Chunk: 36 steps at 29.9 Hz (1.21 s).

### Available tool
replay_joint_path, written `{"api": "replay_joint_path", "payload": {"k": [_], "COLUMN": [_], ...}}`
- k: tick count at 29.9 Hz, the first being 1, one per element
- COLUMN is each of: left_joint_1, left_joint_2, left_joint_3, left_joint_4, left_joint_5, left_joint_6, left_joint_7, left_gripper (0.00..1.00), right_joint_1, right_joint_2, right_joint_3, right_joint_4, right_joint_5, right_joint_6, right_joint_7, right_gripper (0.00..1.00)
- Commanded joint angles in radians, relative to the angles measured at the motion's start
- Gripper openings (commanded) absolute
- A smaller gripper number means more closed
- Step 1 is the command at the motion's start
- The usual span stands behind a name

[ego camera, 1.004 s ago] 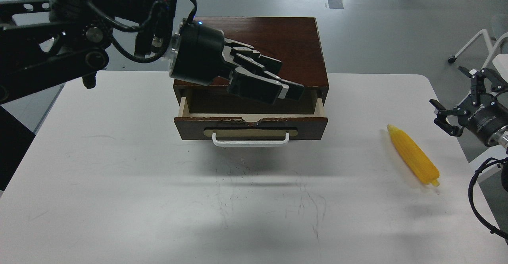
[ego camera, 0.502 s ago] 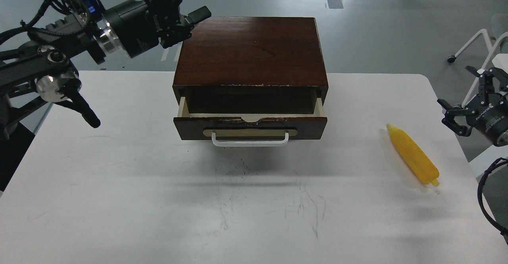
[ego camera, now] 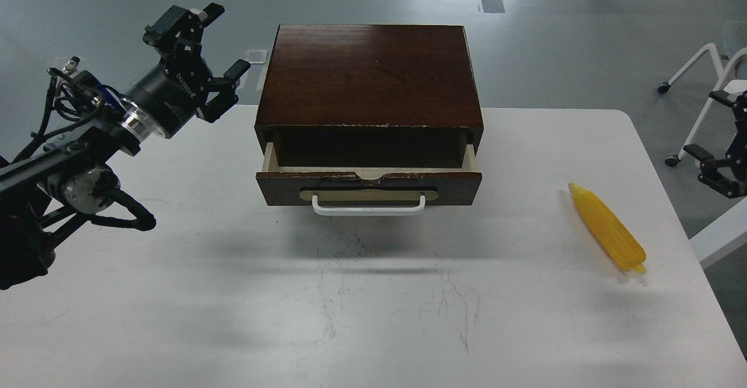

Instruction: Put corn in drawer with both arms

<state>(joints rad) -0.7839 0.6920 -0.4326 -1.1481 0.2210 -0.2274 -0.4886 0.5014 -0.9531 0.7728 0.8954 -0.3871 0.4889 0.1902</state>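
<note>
The yellow corn (ego camera: pixel 607 229) lies on the white table (ego camera: pixel 175 294) at the right, pointed end away from me. The dark brown box (ego camera: pixel 370 76) stands at the table's back middle. Its drawer (ego camera: pixel 369 185) is pulled partly out, with a white handle (ego camera: pixel 369 206) in front, and the part I see inside is empty. My left gripper (ego camera: pixel 207 55) is open and empty, raised left of the box. My right gripper (ego camera: pixel 726 143) is at the right edge of view, off the table, partly cut off, with fingers spread and empty.
A white chair (ego camera: pixel 709 79) stands on the grey floor behind the right gripper. The table's right edge runs close to the corn. Dark scuff marks cover the tabletop in front of the drawer.
My left gripper has swung from over the open drawer back to the left of the box and lowered. My right gripper has drawn back to the right, away from the corn. Corn and drawer unmoved.
</note>
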Motion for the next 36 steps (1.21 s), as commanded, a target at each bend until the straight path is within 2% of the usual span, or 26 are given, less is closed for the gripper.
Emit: {"api": "replay_joint_path", "payload": {"k": [1,7,12,16,18,20,21,23,25,31,36], "left_joint_1": [0.006,0.005,0.005,0.003,0.003,0.003,0.003,0.003,0.003,0.003,0.003], "left_joint_2": [-0.003,-0.014,-0.009,-0.006,-0.005,-0.003,-0.003,-0.003,-0.002,-0.002,-0.002], "left_joint_3": [-0.006,-0.011,-0.011,-0.011,-0.011,-0.011,-0.011,-0.011,-0.011,-0.011,-0.011], "left_joint_4": [-0.001,-0.007,-0.012,-0.013,-0.013,-0.013,-0.013,-0.015,-0.015,-0.015,-0.016], "left_joint_5": [0.003,0.004,0.008,0.008,0.009,0.011,0.011,0.011,0.011,0.012,0.012], "left_joint_6": [-0.001,-0.001,-0.009,-0.015,-0.018,-0.023,-0.023,-0.023,-0.023,-0.023,-0.024], "left_joint_7": [0.0,0.0,0.0,0.0,0.0,0.0,0.0,0.0,0.0,0.0,0.0], "left_gripper": [0.99,0.99,0.99,0.99,0.99,0.99,0.99,0.99,0.99,0.99,0.99], "right_joint_1": [0.04,0.092,0.137,0.14,0.14,0.144,0.144,0.149,0.154,0.148,0.152], "right_joint_2": [-0.019,-0.067,-0.07,-0.07,-0.068,-0.067,-0.067,-0.067,-0.067,-0.061,-0.023], "right_joint_3": [0.0,-0.004,-0.013,-0.038,-0.061,-0.113,-0.113,-0.167,-0.19,-0.208,-0.214], "right_joint_4": [0.025,0.148,0.171,0.185,0.195,0.206,0.206,0.206,0.215,0.24,0.237], "right_joint_5": [-0.218,-0.53,-0.847,-0.982,-1.088,-1.241,-1.242,-1.344,-1.366,-1.41,-1.561], "right_joint_6": [0.0,0.0,0.0,0.0,0.0,0.0,0.0,0.0,0.0,0.0,0.0], "right_joint_7": [0.0,0.003,0.012,0.02,0.038,0.093,0.094,0.153,0.181,0.201,0.256], "right_gripper": [0.99,0.99,0.99,0.99,0.99,0.99,0.99,0.99,0.99,0.99,0.99]}}
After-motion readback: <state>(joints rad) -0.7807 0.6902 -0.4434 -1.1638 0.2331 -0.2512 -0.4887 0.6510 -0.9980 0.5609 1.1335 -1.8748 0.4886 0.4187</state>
